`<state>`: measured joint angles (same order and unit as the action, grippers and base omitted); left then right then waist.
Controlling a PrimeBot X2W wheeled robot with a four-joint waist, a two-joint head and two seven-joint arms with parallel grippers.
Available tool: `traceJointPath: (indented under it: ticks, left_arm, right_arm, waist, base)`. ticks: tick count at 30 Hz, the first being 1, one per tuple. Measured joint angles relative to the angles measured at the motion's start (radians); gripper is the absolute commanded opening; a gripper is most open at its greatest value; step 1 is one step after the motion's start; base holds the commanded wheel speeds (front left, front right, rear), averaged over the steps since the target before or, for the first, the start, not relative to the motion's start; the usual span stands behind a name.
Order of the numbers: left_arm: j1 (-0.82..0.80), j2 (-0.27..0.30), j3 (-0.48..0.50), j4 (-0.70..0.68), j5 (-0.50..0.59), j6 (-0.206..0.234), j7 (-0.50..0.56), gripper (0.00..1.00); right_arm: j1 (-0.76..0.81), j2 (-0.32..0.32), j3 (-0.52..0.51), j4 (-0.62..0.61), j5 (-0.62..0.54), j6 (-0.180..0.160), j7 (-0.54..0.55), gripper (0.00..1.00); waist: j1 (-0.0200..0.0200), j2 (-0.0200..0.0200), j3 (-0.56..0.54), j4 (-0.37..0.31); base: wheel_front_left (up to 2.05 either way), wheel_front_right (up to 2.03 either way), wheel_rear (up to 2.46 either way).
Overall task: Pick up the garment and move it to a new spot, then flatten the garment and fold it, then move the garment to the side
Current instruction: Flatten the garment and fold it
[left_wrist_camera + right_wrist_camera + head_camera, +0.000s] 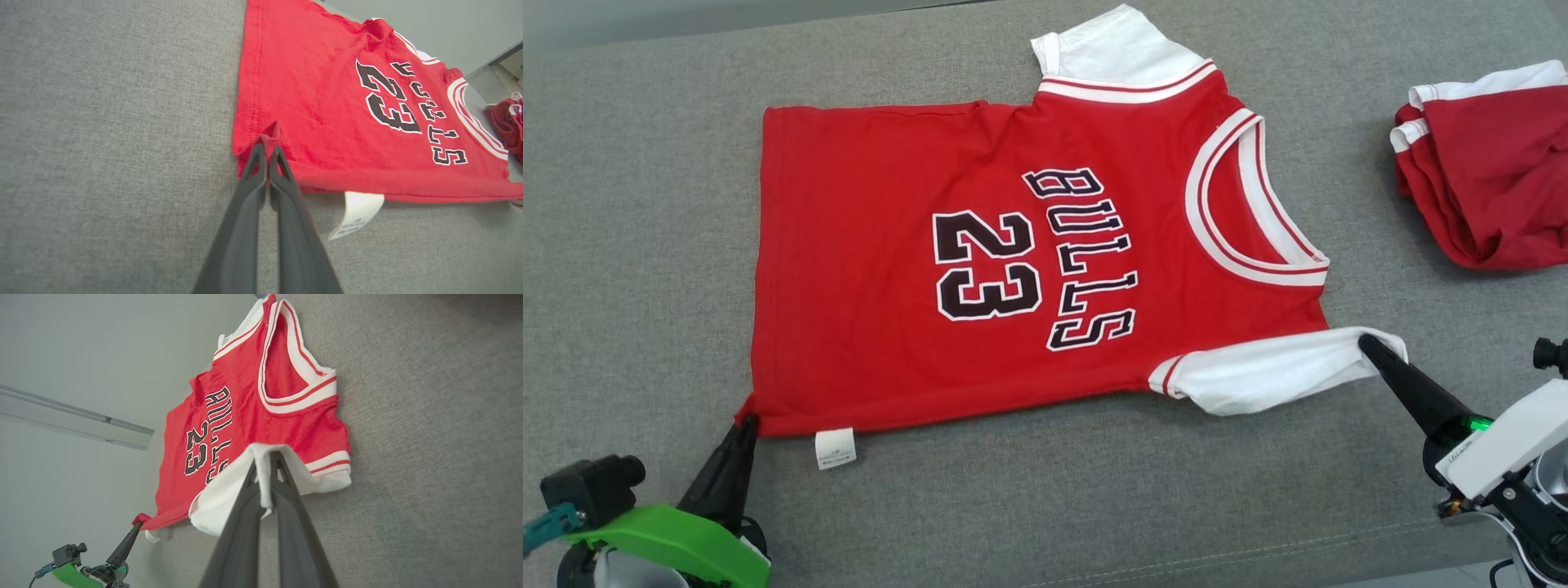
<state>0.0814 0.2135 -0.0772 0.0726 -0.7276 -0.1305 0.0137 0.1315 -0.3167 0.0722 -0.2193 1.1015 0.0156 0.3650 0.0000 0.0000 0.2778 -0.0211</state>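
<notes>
The garment is a red "BULLS 23" jersey with white sleeves, lying spread face-up on the grey cloth surface. Its neck points right, its hem left. My left gripper is shut on the near hem corner, which puckers between the fingertips in the left wrist view. My right gripper is shut on the end of the near white sleeve; white fabric is pinched between the fingers in the right wrist view. A white care label hangs from the near side edge.
A second red and white garment lies bunched at the right edge of the grey surface. The surface's front edge runs along the bottom right. Bare grey cloth stretches to the left of the jersey and in front of it.
</notes>
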Motion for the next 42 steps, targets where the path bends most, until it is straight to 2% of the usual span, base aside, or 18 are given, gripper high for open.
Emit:
traceJointPath:
  ticks: [4, 9, 18, 31, 38, 39, 40, 41, 42]
  left_arm:
    - [-0.027, 0.037, 0.01, -0.031, -0.009, 0.01, 0.075, 0.0]
    - [-0.12, 0.065, -0.007, -0.069, -0.017, 0.037, 0.186, 0.0]
    - [-0.166, 0.065, -0.013, -0.07, -0.063, 0.087, 0.299, 0.0]
    - [-0.295, 0.063, -0.035, -0.049, -0.065, 0.136, 0.408, 0.0]
    - [-0.345, 0.061, -0.033, -0.019, -0.066, 0.158, 0.418, 0.0]
    - [-0.351, 0.06, -0.033, -0.016, -0.066, 0.159, 0.425, 0.04]
    - [-0.354, 0.057, -0.032, -0.01, -0.068, 0.166, 0.427, 0.32]
    - [-0.356, 0.055, -0.034, -0.004, -0.067, 0.167, 0.431, 0.5]
    - [-0.358, 0.055, -0.035, 0.004, -0.067, 0.167, 0.434, 0.95]
  right_arm:
    - [-0.053, -0.009, 0.004, -0.001, 0.0, -0.011, 0.031, 0.0]
    - [-0.108, -0.022, 0.006, 0.015, -0.005, -0.051, 0.055, 0.0]
    - [-0.223, -0.02, 0.023, 0.08, -0.052, -0.089, 0.068, 0.0]
    - [-0.335, 0.018, 0.079, 0.164, -0.083, -0.097, 0.072, 0.0]
    - [-0.376, 0.024, 0.085, 0.222, -0.105, -0.098, 0.071, 0.01]
    - [-0.382, 0.024, 0.089, 0.23, -0.111, -0.098, 0.071, 0.37]
    - [-0.39, 0.025, 0.092, 0.239, -0.115, -0.098, 0.071, 0.89]
    - [-0.397, 0.026, 0.095, 0.246, -0.122, -0.098, 0.07, 1.0]
    - [-0.406, 0.026, 0.096, 0.256, -0.134, -0.098, 0.065, 1.0]
  waist:
    - [0.0, 0.0, 0.004, -0.001]
    - [0.0, 0.0, 0.017, 0.011]
    - [0.0001, 0.0, 0.044, 0.017]
    - [0.0001, 0.0, 0.067, 0.018]
    - [0.0001, 0.0, 0.073, 0.012]
    - [0.0001, 0.0, 0.074, 0.011]
    - [0.0001, 0.0, 0.074, 0.01]
    - [0.0001, 0.0, 0.074, 0.008]
    - [0.0001, 0.0, 0.074, 0.006]
  base:
    - [0.0, 0.0, 0.0]
    - [0.0, 0.0, 0.0]
    - [0.0, 0.0, 0.0]
    - [0.0, 0.0, 0.0]
    - [0.0, 0.0, 0.0]
    - [0.0, 0.0, 0.0]
    - [0.0, 0.0, 0.0]
    - [0.0, 0.0, 0.0]
    - [0.0, 0.0, 0.0]
